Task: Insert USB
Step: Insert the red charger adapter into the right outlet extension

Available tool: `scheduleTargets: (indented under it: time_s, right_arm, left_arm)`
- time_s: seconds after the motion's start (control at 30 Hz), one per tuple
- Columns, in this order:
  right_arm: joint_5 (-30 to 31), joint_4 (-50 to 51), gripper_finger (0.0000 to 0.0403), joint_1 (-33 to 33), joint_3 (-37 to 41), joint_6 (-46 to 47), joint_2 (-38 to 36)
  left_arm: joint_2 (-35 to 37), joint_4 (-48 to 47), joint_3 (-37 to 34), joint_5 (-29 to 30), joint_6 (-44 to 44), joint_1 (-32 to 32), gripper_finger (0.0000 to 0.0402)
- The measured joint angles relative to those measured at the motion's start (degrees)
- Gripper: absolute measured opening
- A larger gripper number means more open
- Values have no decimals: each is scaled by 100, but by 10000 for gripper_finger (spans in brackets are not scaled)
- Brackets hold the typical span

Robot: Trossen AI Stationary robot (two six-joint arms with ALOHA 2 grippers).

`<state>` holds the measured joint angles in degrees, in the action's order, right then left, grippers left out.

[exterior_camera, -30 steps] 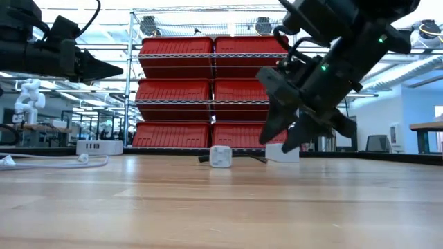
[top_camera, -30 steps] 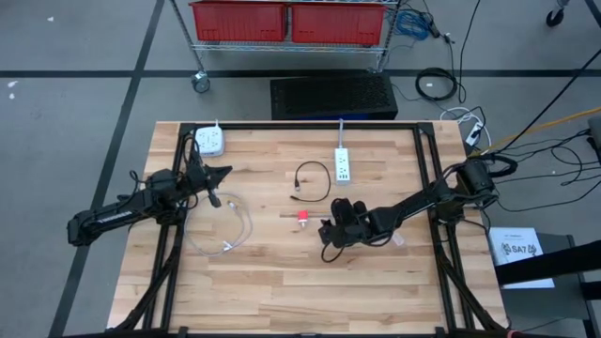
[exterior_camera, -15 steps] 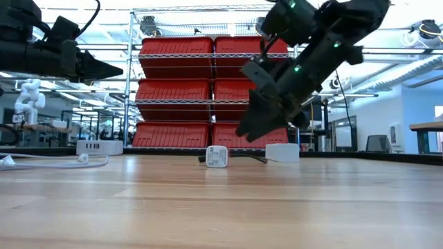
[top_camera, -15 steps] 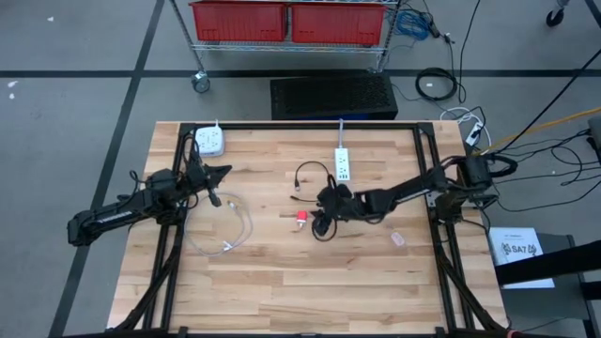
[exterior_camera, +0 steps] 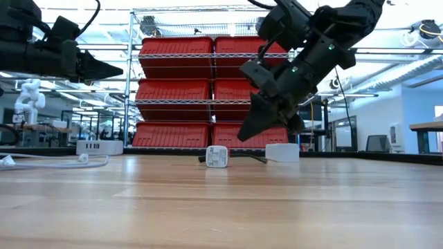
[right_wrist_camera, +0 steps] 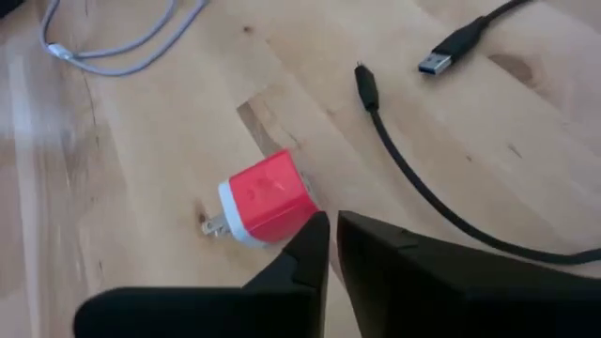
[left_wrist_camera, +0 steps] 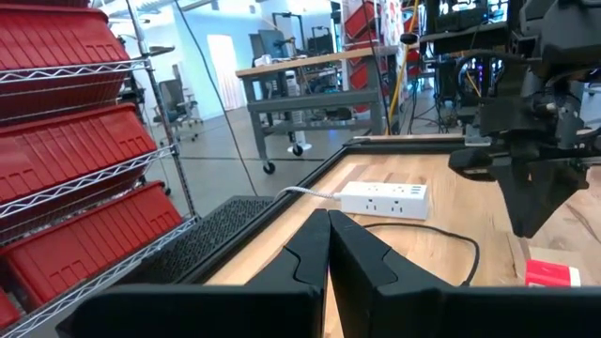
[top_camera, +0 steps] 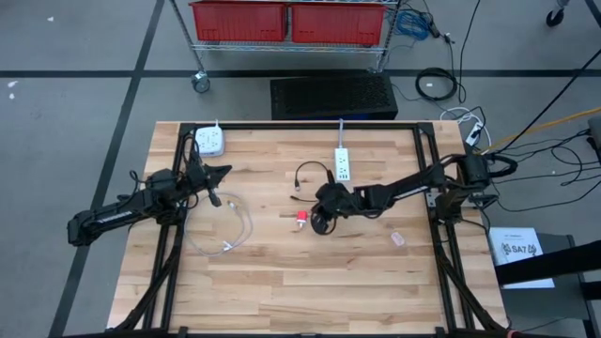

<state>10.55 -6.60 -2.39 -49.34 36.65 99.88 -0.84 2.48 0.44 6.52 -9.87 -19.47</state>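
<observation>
A red-and-white USB wall charger [right_wrist_camera: 265, 199] lies on its side on the wooden table [top_camera: 282, 282], near the middle [top_camera: 301, 217]. A black USB cable [top_camera: 312, 178] lies just beyond it, its USB plug [right_wrist_camera: 441, 58] and small plug [right_wrist_camera: 366, 86] free on the wood. My right gripper [right_wrist_camera: 329, 225] hovers shut just right of the charger [exterior_camera: 248, 136], pointing down at a slant, with nothing between its fingers. My left gripper [left_wrist_camera: 329, 230] is shut and held level above the table's left side [top_camera: 222, 172].
A white power strip [top_camera: 344, 164] lies at the far middle and a white multi-port block [top_camera: 210, 141] at the far left corner. A white cable [top_camera: 225, 233] loops on the left side. A small pale object [top_camera: 397, 239] lies right of centre.
My right gripper has swung toward the table's far edge and slightly left, up to the red charger, rolling as it went. Its fingers, wide apart a second ago, have shut on nothing. The charger has turned and shifted slightly left; the cables lie where they were.
</observation>
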Motion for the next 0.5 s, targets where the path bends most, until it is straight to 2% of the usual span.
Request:
scheduleTargets:
  time_s: [0.13, 0.27, 0.37, 0.5]
  right_arm:
    - [-476, -401, 18, 177, -16, -83, 123]
    - [-1027, -374, 24, 383, -299, -165, 262]
    - [-1387, -254, 46, 546, -572, -111, 320]
    - [-1692, 328, 96, 661, -876, 170, 319]
  left_arm:
    - [0, -2, -1, -2, 10, -1, 18]
    - [0, -1, 0, 0, 43, 0, 18]
    - [0, -23, -2, 0, 55, -1, 18]
    - [0, -62, -1, -4, 59, 0, 18]
